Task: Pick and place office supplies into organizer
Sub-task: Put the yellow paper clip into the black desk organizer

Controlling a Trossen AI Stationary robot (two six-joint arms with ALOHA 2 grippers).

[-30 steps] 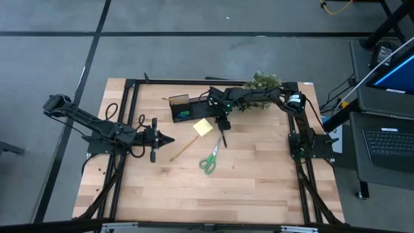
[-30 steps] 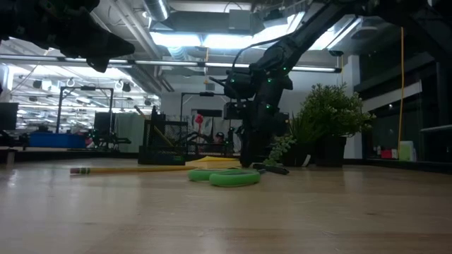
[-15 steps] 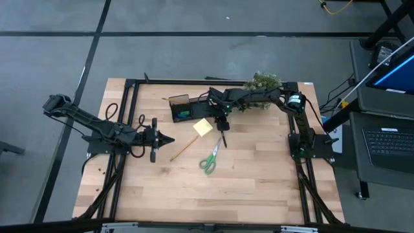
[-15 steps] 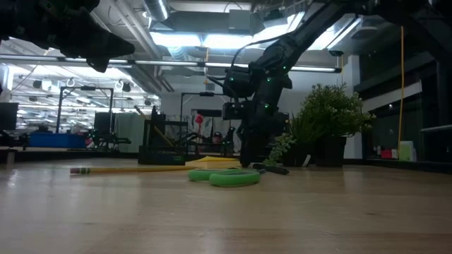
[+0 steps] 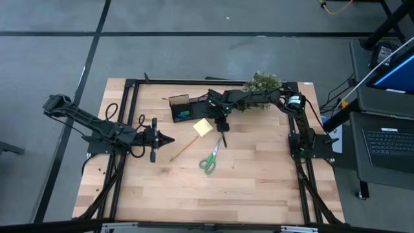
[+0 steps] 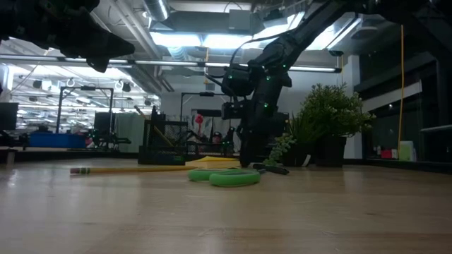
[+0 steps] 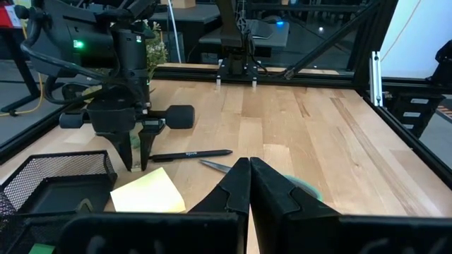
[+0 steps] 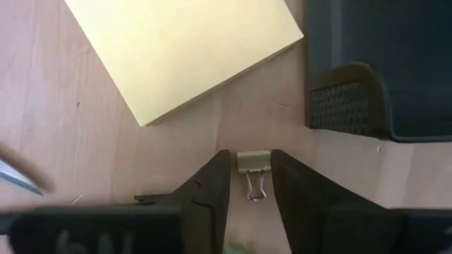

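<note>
right gripper: your right gripper (image 8: pixel 253 185) is down at the tabletop just beside the yellow square sticky-note pad (image 5: pixel 202 127), jaws partly spread, one finger (image 8: pixel 210 187) on each side of a small olive metal binder clip (image 8: pixel 253 165). Can't tell if the pads are touching the clip yet.
binder clip: lying on the light wooden table (image 5: pixel 259 175), between the sticky-note pad and a corner of the black mesh organizer box (image 5: pixel 180 108).
left gripper: your left gripper (image 5: pixel 169 140) hangs over the table's left half, jaws pressed together, holding nothing, well apart from the supplies.
organizer: near the far edge, left of the right gripper; something green sits in one compartment.
black pen: (image 7: pixel 191 154) lies flat just beside the right gripper.
green-handled scissors: (image 5: pixel 209 159) flat near the table's centre, nearer you than the pen.
wooden pencil: (image 5: pixel 184 148) lies diagonal between the left gripper and the scissors.
bushy green plant: (image 5: pixel 262 83) at the far edge by the right arm.
</note>
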